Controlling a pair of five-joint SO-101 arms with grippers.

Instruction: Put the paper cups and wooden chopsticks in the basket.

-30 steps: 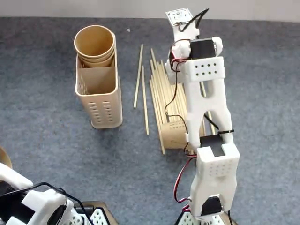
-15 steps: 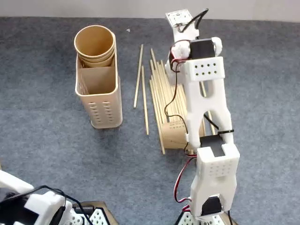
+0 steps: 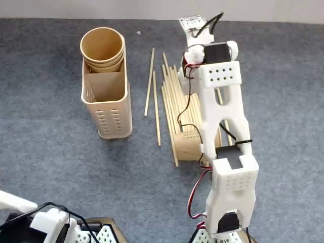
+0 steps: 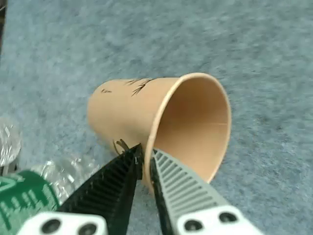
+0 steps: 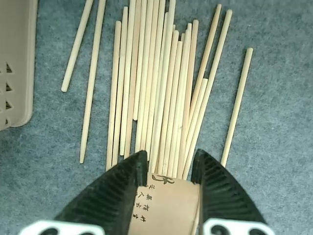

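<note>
My left gripper [image 4: 145, 149] is shut on the rim of a tan paper cup [image 4: 132, 107], one finger inside and one outside, and holds it on its side above the grey carpet. My right gripper [image 5: 169, 152] is part open over another paper cup [image 5: 166, 200], which lies at the near end of a spread of wooden chopsticks [image 5: 156, 88]. In the high view that cup [image 3: 188, 146] lies under the right arm [image 3: 220, 91], beside the chopsticks [image 3: 172, 96]. The beige basket [image 3: 109, 119] stands left of them, with stacked paper cups [image 3: 103, 45] in its far compartment.
Two loose chopsticks [image 3: 152, 96] lie between the basket and the main pile. One stick [image 5: 237, 105] lies apart on the pile's other side. A clear plastic bottle with a green label [image 4: 24, 196] lies near the left gripper. The left arm's base [image 3: 45, 225] sits at the near left corner.
The left arm has drawn back toward the near left corner, and the cup rim seen at the high view's left edge a second ago is gone. The right arm barely shifted.
</note>
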